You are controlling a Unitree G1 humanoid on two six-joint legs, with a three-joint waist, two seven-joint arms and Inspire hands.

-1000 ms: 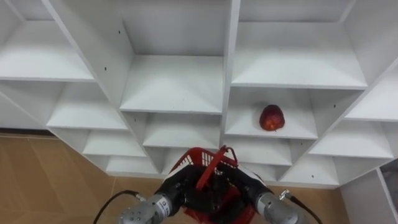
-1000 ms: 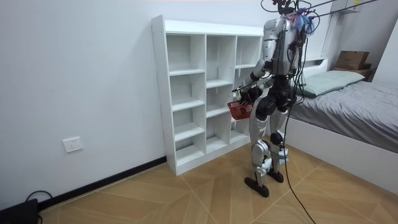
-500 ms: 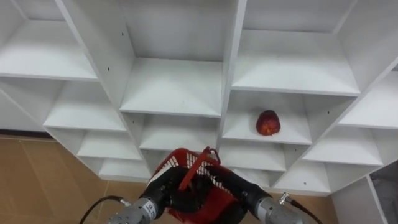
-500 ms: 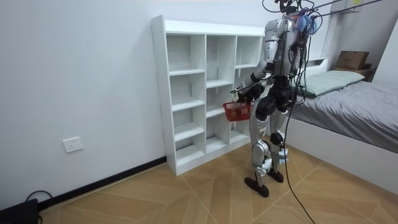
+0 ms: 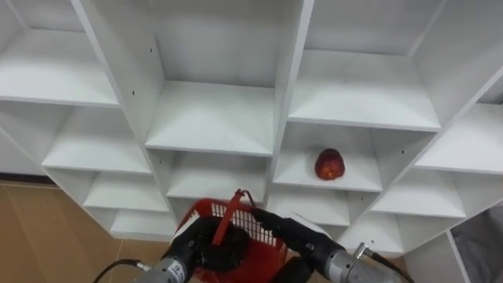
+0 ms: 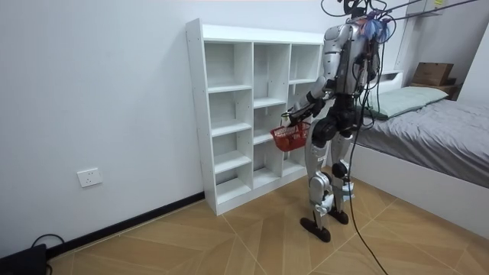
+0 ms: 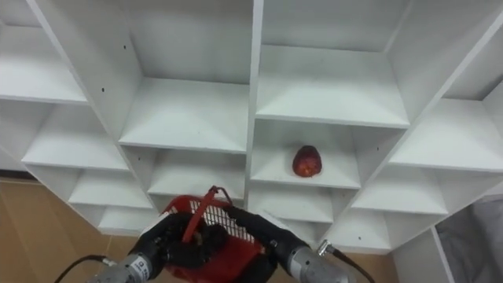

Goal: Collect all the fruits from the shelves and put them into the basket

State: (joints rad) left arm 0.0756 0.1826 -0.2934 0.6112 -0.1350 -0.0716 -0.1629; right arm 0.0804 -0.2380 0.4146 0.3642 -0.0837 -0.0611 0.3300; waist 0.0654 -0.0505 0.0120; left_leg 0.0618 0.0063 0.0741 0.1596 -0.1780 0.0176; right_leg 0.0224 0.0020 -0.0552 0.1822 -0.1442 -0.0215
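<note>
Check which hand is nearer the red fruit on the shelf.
Right. The right hand is below and slightly left of the fruit, over the basket; the left hand sits farther left, at the basket's other side.

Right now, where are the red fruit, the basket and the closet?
red fruit [image 5: 329,164]: left eye view, its middle.
basket [image 6: 289,139]: room view, side wall.
closet [image 5: 292,71]: left eye view, upright divider.
</note>
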